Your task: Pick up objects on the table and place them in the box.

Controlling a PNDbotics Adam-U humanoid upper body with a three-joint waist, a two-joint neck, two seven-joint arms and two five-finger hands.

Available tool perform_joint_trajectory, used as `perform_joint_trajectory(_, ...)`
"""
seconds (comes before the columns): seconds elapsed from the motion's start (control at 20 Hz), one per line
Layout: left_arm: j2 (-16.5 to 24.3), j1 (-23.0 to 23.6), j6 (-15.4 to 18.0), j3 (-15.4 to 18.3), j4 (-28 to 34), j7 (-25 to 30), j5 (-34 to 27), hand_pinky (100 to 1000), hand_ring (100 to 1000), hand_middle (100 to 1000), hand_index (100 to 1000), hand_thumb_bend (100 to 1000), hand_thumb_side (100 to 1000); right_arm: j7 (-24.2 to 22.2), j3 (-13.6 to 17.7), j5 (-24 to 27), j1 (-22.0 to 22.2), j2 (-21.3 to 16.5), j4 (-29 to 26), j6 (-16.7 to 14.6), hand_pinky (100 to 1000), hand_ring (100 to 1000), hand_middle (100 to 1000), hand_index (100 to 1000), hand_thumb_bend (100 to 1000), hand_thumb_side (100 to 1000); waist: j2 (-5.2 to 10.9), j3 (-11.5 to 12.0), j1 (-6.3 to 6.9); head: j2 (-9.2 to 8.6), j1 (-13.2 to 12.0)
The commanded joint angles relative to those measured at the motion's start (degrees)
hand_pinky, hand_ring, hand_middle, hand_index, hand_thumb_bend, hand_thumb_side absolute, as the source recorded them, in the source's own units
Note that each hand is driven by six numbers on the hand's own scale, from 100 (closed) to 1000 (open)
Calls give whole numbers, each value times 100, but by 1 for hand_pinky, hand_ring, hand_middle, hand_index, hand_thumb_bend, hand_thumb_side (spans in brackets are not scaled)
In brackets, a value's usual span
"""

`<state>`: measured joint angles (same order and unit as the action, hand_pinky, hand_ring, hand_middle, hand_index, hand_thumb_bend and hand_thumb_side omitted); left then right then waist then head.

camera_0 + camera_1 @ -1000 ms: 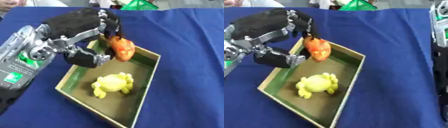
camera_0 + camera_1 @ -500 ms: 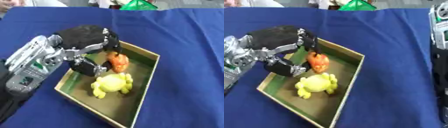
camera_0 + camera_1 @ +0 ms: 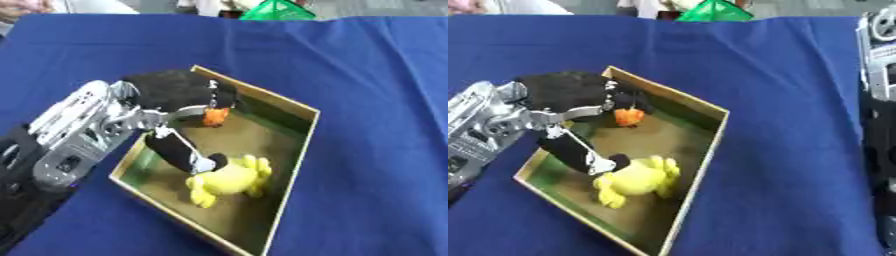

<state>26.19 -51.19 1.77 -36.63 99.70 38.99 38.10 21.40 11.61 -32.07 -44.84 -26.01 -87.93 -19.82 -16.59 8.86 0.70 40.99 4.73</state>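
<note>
Your left hand (image 3: 175, 100) is down inside the box (image 3: 297, 150), reaching over its left wall; fingers curled over the orange toy (image 3: 214, 116), which shows only as a small orange patch under the fingertips near the box's far-left corner; can't tell if the toy is touching the box floor or hanging just off it; thumb (image 3: 179, 150) sticks out lower down, tip right next to the yellow toy (image 3: 229, 179); can't tell if it's touching. Yellow toy lies on the box floor, roughly mid-box toward the near side, apart from the orange one. Box sits askew on the blue tablecloth (image 3: 376, 75), open top, tan rim, darker inside. Right arm (image 3: 878, 100): only a black/silver section shows at the right edge of the right eye view; hand itself not visible, so no call on its fingers. Green obj (image 3: 278, 11) at the far table edge, well apart from the box; can't make out what it is.
</note>
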Motion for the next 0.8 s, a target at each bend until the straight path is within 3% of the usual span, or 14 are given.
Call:
perform_joint_trajectory(0.05, 113, -33, -29, 201, 205, 15, 113, 742, 839, 862, 955, 437, 582, 17, 36, 48, -63, -152, -154, 12, 736, 739, 766, 859, 248, 584, 128, 19, 8, 10, 23)
perform_joint_trajectory(0.1, 146, -6, -62, 262, 286, -39, 121, 730, 830, 852, 946, 372, 556, 23, 37, 57, -51, -168, -162, 9, 736, 740, 766, 859, 249, 582, 129, 27, 11, 10, 27)
perform_joint_trajectory(0.2, 223, 42, -166, 464, 523, -186, 55, 721, 823, 844, 938, 338, 538, 33, 39, 64, -32, -194, -181, 2, 736, 740, 766, 858, 251, 581, 133, 48, 15, 6, 49)
perform_joint_trajectory(0.25, 260, 69, -233, 586, 667, -275, -5, 696, 806, 826, 921, 238, 530, 39, 43, 60, -24, -204, -190, 0, 737, 741, 766, 858, 254, 577, 138, 68, 15, 3, 75)
perform_joint_trajectory(0.3, 294, 99, -312, 722, 814, -365, -80, 696, 806, 826, 921, 238, 530, 46, 47, 55, -17, -212, -199, 0, 737, 741, 766, 858, 254, 577, 143, 85, 15, 1, 96)
perform_joint_trajectory(0.4, 324, 135, -462, 1012, 1111, -549, -252, 669, 786, 805, 902, 105, 565, 62, 51, 43, -6, -229, -218, -2, 737, 743, 766, 857, 259, 571, 162, 133, 14, 5, 160)
perform_joint_trajectory(0.6, 335, 194, -634, 1623, 1463, -926, -626, 648, 769, 787, 893, 125, 597, 99, 37, 9, -17, -252, -259, -21, 740, 747, 766, 856, 271, 557, 211, 214, 17, 33, 286)
perform_joint_trajectory(0.65, 338, 226, -657, 1775, 1476, -1020, -720, 645, 766, 785, 893, 153, 634, 107, 26, -4, -29, -258, -268, -28, 743, 749, 766, 855, 278, 552, 224, 231, 19, 40, 307)
perform_joint_trajectory(0.7, 336, 268, -684, 1931, 1483, -1115, -815, 647, 767, 786, 895, 100, 777, 113, 10, -23, -50, -269, -272, -40, 746, 751, 767, 854, 284, 546, 239, 250, 21, 45, 329)
perform_joint_trajectory(0.75, 328, 311, -709, 2090, 1486, -1213, -913, 650, 769, 788, 897, 211, 636, 120, -5, -43, -74, -278, -273, -55, 749, 753, 766, 853, 288, 542, 253, 273, 21, 49, 359)
perform_joint_trajectory(0.8, 318, 355, -719, 2245, 1488, -1309, -1009, 650, 769, 788, 897, 215, 634, 128, -18, -60, -99, -282, -272, -69, 749, 753, 766, 853, 289, 541, 265, 292, 21, 50, 386)
